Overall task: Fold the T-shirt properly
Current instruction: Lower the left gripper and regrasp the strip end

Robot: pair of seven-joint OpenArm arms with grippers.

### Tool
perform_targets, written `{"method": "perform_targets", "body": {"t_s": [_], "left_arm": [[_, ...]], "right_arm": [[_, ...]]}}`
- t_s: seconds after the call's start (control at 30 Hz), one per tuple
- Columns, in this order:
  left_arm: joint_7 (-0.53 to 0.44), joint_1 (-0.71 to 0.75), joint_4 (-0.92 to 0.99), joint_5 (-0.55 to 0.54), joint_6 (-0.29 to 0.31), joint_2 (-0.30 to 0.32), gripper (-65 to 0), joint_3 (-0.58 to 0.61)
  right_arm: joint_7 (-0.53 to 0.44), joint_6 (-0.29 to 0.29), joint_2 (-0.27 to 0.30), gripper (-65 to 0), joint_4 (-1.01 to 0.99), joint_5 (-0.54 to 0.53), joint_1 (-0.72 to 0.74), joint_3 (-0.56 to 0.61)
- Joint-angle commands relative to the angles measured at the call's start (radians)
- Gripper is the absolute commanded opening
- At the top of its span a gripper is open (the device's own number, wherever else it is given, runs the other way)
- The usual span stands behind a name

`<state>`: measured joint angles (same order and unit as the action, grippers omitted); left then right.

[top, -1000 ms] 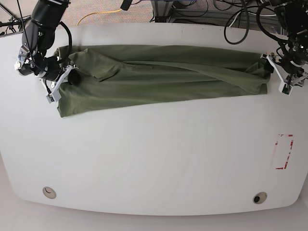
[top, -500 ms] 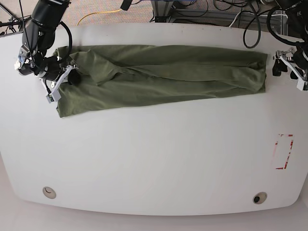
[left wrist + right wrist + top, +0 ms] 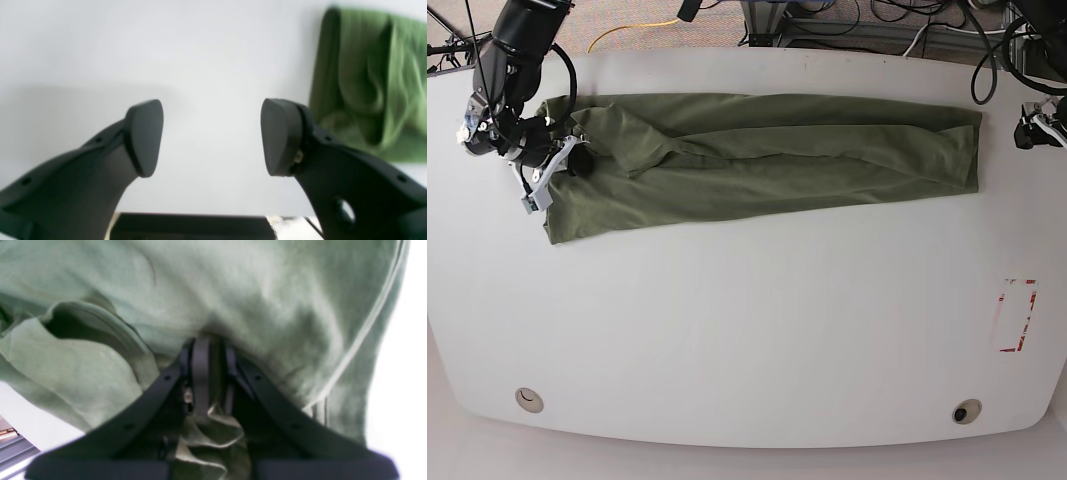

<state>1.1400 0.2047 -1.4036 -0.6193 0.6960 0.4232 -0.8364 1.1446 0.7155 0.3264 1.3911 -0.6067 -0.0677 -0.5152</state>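
Note:
The olive-green T-shirt [image 3: 767,160] lies as a long wrinkled band across the far part of the white table [image 3: 747,330]. My right gripper [image 3: 562,165], at the left of the base view, is shut on the shirt's left end. In the right wrist view the jaws [image 3: 210,350] pinch bunched cloth [image 3: 233,290]. My left gripper [image 3: 1039,125] is open and empty, off to the right of the shirt's right end. In the left wrist view its fingertips [image 3: 211,136] stand wide apart over bare table, with the shirt's end [image 3: 367,83] at the upper right.
A red-marked rectangle [image 3: 1015,315] sits on the table's right side. Two round holes [image 3: 528,400] [image 3: 967,411] are near the front edge. Cables [image 3: 827,20] lie beyond the table's far edge.
My left gripper has moved away from the shirt's right end, to the right. That end now lies flatter on the table. The right gripper has stayed shut in place.

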Motion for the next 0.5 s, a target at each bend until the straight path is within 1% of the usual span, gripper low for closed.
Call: {"method": "perform_targets", "body": {"t_s": [0.0,0.13,0.23,0.3,0.37,0.47], "left_arm": [[0.022,-0.009,-0.015,-0.089,0.002,0.026,-22.4,-0.004],[0.051,-0.007,-0.021,-0.218,0.002,0.021,-22.4,-0.004],[0.051,0.012,-0.015,-0.268,0.002,0.019,-22.4,-0.002],[0.051,0.014,-0.015,-0.287,0.002,0.016,-22.4,0.002],[0.048,0.014,-0.013,-0.287,0.002,0.001,-22.4,0.039],[0.047,0.014,-0.013,-0.285,0.002,-0.005,-22.4,0.070]], "right_arm": [[0.056,-0.017,0.010,-58.2,-0.005,0.075,-0.010,0.000],[0.056,-0.017,0.010,-58.2,-0.005,0.075,-0.008,0.000],[0.056,-0.017,0.010,-58.2,-0.005,0.075,-0.008,0.000],[0.056,-0.017,0.010,-58.2,-0.005,0.075,-0.010,0.000],[0.056,-0.017,0.010,-58.2,-0.005,0.075,-0.010,0.000],[0.056,-0.017,0.010,-58.2,-0.005,0.075,-0.010,0.000]]}}
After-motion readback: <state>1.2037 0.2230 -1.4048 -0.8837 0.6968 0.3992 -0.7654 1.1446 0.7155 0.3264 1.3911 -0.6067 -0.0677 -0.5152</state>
